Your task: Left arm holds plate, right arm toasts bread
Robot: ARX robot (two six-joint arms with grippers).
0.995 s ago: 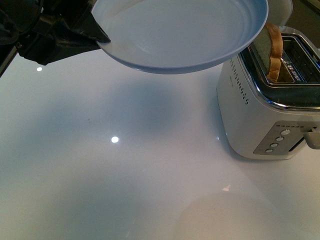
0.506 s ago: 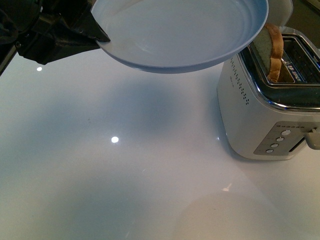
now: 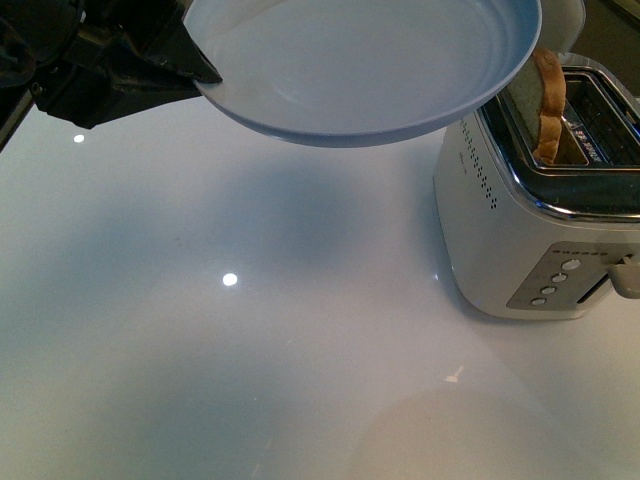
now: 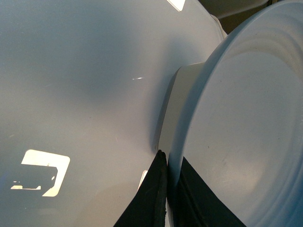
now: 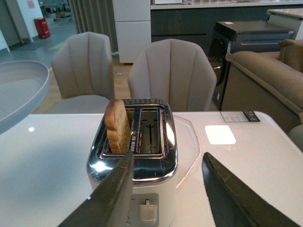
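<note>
Pale blue-grey in colour, a round shallow plate (image 3: 360, 70) with a raised rim hangs in the air at the top of the front view, above the glossy white surface (image 3: 200, 350), where its soft shadow lies. The black angular left gripper (image 3: 195, 68) holds this plate at its left edge. To the right stands a white toaster (image 3: 520, 230) with a chrome top. One slice of light brown bread (image 3: 548, 100) with a darker crust stands upright in the toaster slot nearer to the plate. The plate's right rim covers a part of the bread from this camera.

From the left wrist, the left gripper (image 4: 171, 189) shows its jaws closed narrowly on the rim of the plate (image 4: 246, 118), one black finger on each face. The white surface (image 4: 71, 71) lies behind, with bright reflections on it.

From the right wrist, the right gripper (image 5: 165, 198) has its jaws spread wide and holds nothing. It hangs just in front of the toaster (image 5: 156, 168). The bread (image 5: 117, 125) stands out from one slot, on the side towards the plate (image 5: 19, 90), whose rim is apart from the toaster. Two beige chairs (image 5: 170, 71) stand behind the surface (image 5: 236, 156).
</note>
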